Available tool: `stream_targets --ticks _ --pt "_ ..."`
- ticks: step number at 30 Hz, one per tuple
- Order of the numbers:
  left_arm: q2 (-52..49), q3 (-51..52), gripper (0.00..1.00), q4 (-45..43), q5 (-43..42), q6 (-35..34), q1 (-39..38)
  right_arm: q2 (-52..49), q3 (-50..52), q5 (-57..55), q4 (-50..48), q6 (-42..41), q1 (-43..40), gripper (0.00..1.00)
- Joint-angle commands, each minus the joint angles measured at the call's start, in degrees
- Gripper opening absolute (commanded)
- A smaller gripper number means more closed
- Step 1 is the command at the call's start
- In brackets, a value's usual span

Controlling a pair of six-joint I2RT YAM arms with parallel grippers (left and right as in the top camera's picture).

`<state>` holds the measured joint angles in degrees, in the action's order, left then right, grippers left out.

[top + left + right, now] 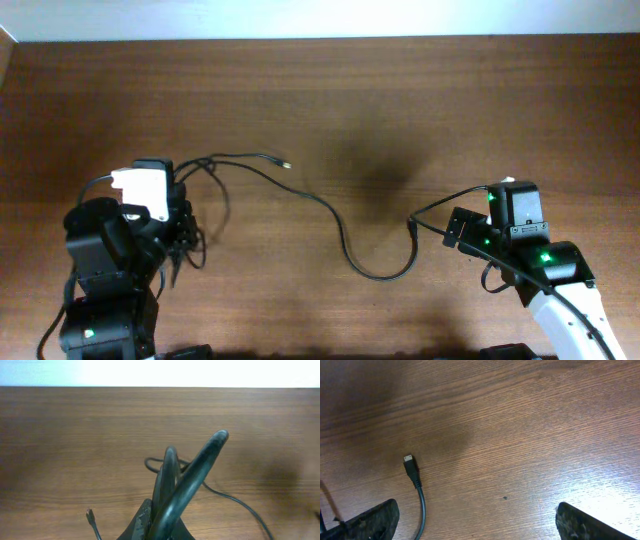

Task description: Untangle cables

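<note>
Thin black cables (345, 240) lie across the middle of the wooden table. One metal-tipped end (287, 163) rests up and left of centre; a plug end (413, 228) lies just left of my right gripper (452, 230). My left gripper (185, 238) is shut on the cables, and blurred loops (197, 472) rise from its tips (152, 522) close to the camera. Another plug (90, 516) lies on the table to its left. My right gripper (477, 527) stands wide open above the table, with the plug (410, 466) just inside its left finger (372, 521), untouched.
The table (400, 100) is dark brown wood with a pale wall along its far edge. A thicker black wire (450, 200) runs from the right arm toward the plug end. The arm bases sit at the near left and near right corners.
</note>
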<state>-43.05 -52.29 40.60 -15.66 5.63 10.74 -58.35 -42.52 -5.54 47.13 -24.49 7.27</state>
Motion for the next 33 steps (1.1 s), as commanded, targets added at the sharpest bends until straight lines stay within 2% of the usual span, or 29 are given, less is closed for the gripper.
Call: stream_targets --ticks 1,12,14,22,25,27,33 --pt "0.8 -1.7 0.00 -0.2 -9.2 0.9 0.3 -0.3 0.5 0.0 -0.3 -0.7 -0.3 0.99" --pt "-2.2 -1.7 0.00 0.9 -29.5 0.9 0.3 -0.2 0.5 11.1 -3.7 -0.2 -0.3 0.99" --pt "-3.3 -1.7 0.00 0.9 -31.0 0.9 0.3 -0.2 0.5 14.0 -4.5 1.3 -0.3 0.99" --pt "-8.8 -1.7 0.00 0.7 -31.5 -0.4 -2.7 -0.2 0.4 18.2 -5.7 1.7 -0.3 0.99" --pt "-11.4 -1.7 0.05 0.7 -31.5 -0.4 -5.7 -0.2 0.4 19.3 -6.2 1.7 -0.3 0.99" --pt "-13.4 -1.7 0.00 0.6 -31.5 -0.4 -8.0 -0.2 0.4 19.3 -6.3 1.7 -0.3 0.99" --pt "-20.1 -1.7 0.00 0.1 -29.3 -0.4 -15.4 -0.2 0.4 19.3 -6.8 1.7 -0.3 0.99"
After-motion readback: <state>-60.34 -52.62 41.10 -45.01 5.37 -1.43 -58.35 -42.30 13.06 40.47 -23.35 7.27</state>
